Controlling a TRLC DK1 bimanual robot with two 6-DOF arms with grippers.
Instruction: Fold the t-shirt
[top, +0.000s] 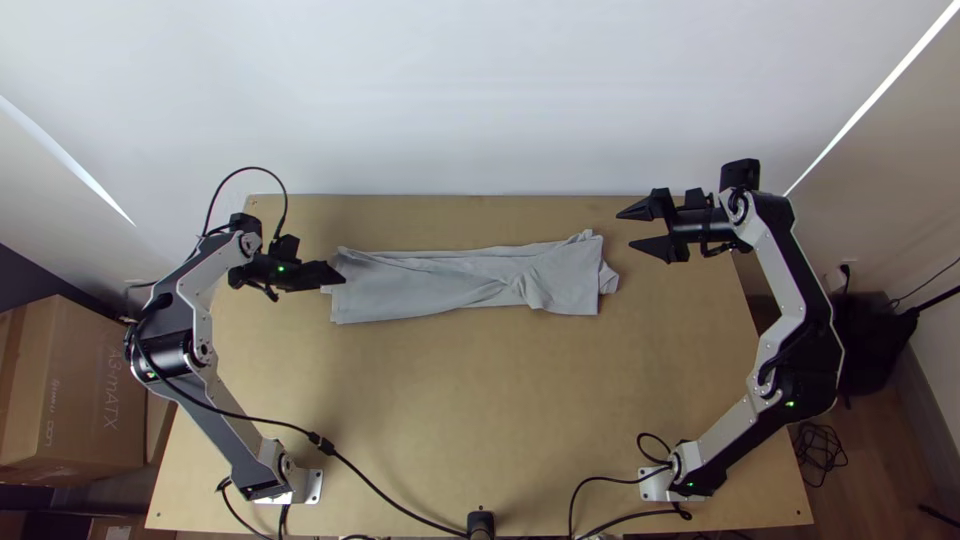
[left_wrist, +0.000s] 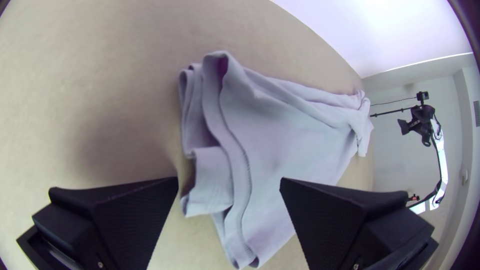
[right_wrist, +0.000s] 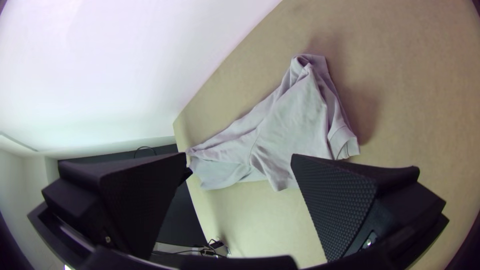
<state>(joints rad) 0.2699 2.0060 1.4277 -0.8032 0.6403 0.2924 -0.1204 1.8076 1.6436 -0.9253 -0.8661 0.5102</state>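
A: ok so where's the t-shirt (top: 420, 285) at?

B: Lying on my worktop (top: 450, 420), closer to the far edge than the near one. It's a long, narrow folded strip running roughly along that far edge. The left half is fairly flat, then it pinches into twisty creases and flares out wider toward the right edge. Layers overlap at both ends, kinda loose tbh.

A: and your grippers?

B: My left gripper (top: 335, 276) is right at the strip's left end, fingers apart, with layered cloth showing in the space between them. Can't tell if I'm actually touching it.

A: other side?

B: My right gripper (top: 625, 229) is over by the far right corner, fingers wide apart too, pointing left. It's near the flared end, a bit off toward the far edge. A bunched corner and a stitched cuff-like edge stick out there.
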